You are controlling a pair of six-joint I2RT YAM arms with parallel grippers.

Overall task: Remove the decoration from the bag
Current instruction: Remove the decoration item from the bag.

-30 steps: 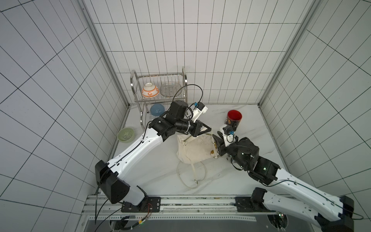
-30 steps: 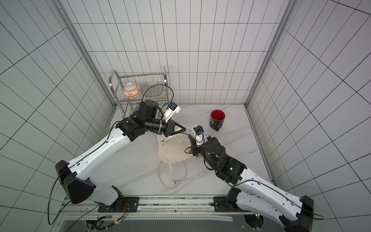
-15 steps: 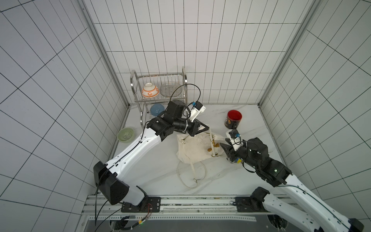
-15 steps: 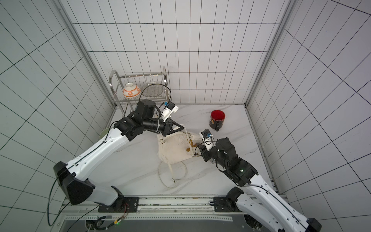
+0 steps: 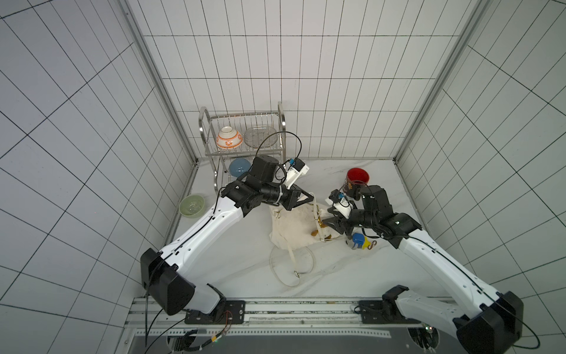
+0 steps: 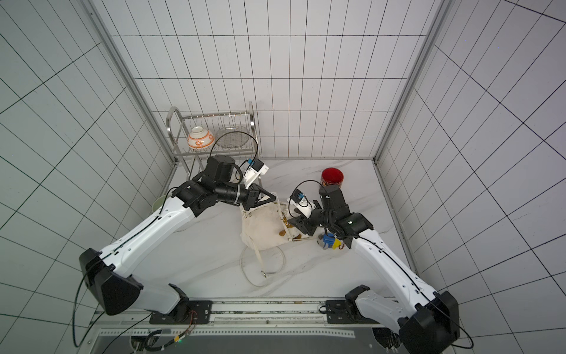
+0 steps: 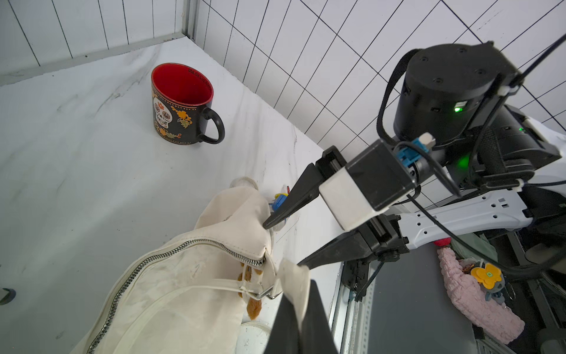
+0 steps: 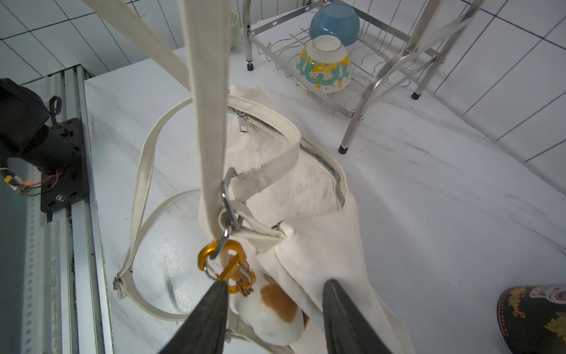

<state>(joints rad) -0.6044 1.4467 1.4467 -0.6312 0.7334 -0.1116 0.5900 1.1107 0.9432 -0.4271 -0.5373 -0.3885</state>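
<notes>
The cream bag lies mid-table with its zip open. My left gripper is shut on the bag's strap and holds it taut above the bag. A decoration, a white-and-brown plush, hangs from the strap's ring by a gold carabiner. My right gripper is open, with the plush and the carabiner still beyond its fingertips. A blue-and-yellow toy lies loose on the table to the right of the bag.
A black mug with a red inside stands behind the right gripper. The metal dish rack with bowls stands at the back left, and a green bowl sits by the left wall. The bag's long strap loops toward the front.
My right gripper swung right away from the bag, opened wider, and came back to the plush. The blue-and-yellow toy now lies on the table. The left gripper still holds the strap.
</notes>
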